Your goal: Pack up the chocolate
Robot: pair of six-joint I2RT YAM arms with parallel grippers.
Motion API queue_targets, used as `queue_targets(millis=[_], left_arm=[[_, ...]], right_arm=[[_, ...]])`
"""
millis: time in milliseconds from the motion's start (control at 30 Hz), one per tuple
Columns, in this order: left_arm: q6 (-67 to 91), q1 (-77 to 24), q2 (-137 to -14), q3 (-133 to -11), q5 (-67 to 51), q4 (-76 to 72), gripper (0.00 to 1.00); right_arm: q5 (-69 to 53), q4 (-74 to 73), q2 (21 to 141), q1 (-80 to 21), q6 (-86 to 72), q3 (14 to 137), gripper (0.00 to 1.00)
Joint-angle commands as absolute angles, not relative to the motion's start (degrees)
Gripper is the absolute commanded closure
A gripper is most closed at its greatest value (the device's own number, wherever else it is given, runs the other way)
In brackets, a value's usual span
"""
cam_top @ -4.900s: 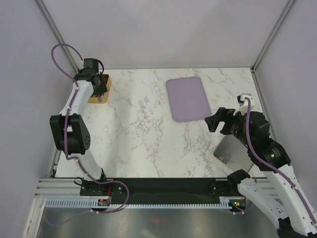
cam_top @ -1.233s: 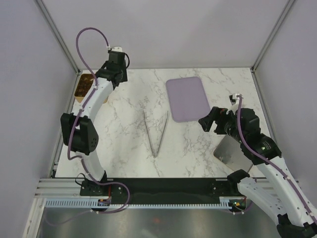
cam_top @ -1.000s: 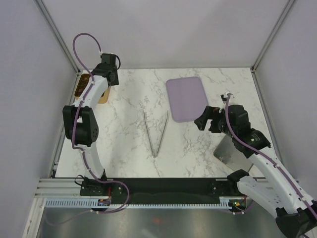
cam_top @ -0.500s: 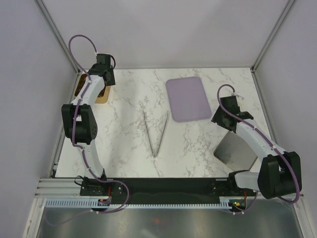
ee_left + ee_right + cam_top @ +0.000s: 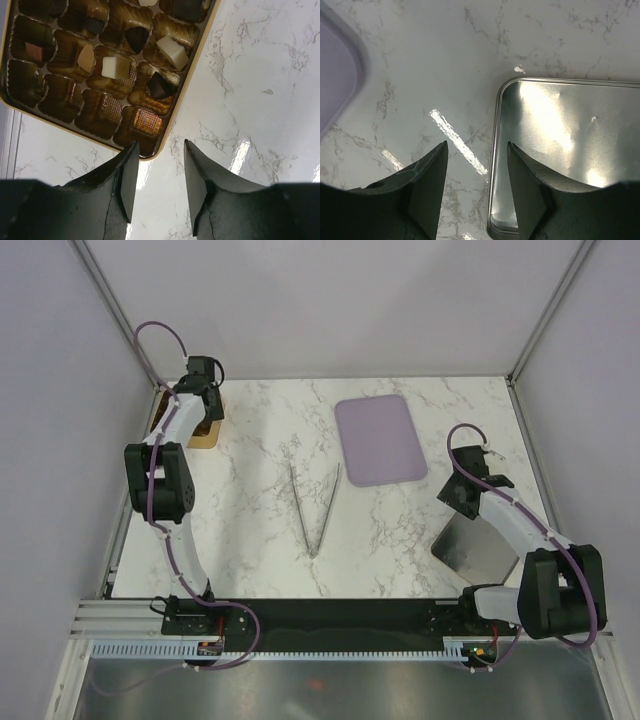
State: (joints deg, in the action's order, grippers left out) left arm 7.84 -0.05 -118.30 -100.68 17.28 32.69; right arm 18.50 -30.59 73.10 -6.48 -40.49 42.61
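The chocolate (image 5: 116,66) is found lodged in compartments of the golden-brown box (image 5: 145,120), which is set at the far-left corner of the table (image 5: 260,100). The left gripper (image 5: 159,150) is held over the box's corner, fingers parted and empty. The right gripper (image 5: 477,150), likewise parted, is held over the edge of a shallow silver tin (image 5: 560,135)

We see the box (image 5: 100,114) in the upper left of the frame, with chocolate (image 5: 116,66) in dark, tan and cream pieces in several cups. At the bottom our left claw (image 5: 159,145) hangs parted and empty over the box's lower corner and the marble desk (image 5: 260,100).
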Motion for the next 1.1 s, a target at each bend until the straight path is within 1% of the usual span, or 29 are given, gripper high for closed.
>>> queue_targets(millis=[0,167,267,300,433,533,600,667,833,867,1067], left_arm=[[7.0,-0.2,-119.4,-100.5,16.4,31.0,0.52],[5.5,-0.2,-121.0,-100.8,16.5,30.4,0.53],[4.7,-0.2,-121.8,-100.8,16.4,30.0,0.54],[4.5,-0.2,-122.1,-100.5,15.6,29.8,0.56],[4.5,-0.2,-122.7,-100.8,15.6,29.7,0.58],[4.7,-0.2,-122.9,-100.5,15.5,29.9,0.63],[5.2,-0.2,-122.7,-99.8,15.4,30.0,0.64],[5.4,-0.2,-122.5,-99.0,15.7,30.1,0.65],[6.4,-0.2,-121.6,-96.9,14.2,30.1,0.71],[6.8,-0.2,-121.1,-96.2,13.4,30.1,0.73],[8.8,-0.9,-119.0,-93.7,10.2,30.6,0.79]], right_arm=[[20.0,-29.7,74.5,-5.7,-42.6,41.6,0.41],[17.8,-26.5,76.3,-5.4,-42.9,39.8,0.44],[16.9,-25.1,76.9,-5.4,-42.5,38.9,0.47],[16.4,-24.3,77.4,-5.4,-42.5,38.2,0.50],[15.9,-22.9,78.0,-5.2,-42.4,37.0,0.52],[14.9,-22.1,78.9,-5.3,-42.1,36.8,0.55],[14.7,-21.5,78.9,-5.3,-41.8,36.9,0.57],[14.8,-21.4,78.7,-5.2,-41.5,37.1,0.57],[15.1,-21.5,77.1,-5.2,-40.3,36.7,0.58],[15.1,-21.4,77.0,-5.2,-40.3,36.5,0.58],[14.8,-21.5,75.4,-5.2,-39.8,35.1,0.62]])
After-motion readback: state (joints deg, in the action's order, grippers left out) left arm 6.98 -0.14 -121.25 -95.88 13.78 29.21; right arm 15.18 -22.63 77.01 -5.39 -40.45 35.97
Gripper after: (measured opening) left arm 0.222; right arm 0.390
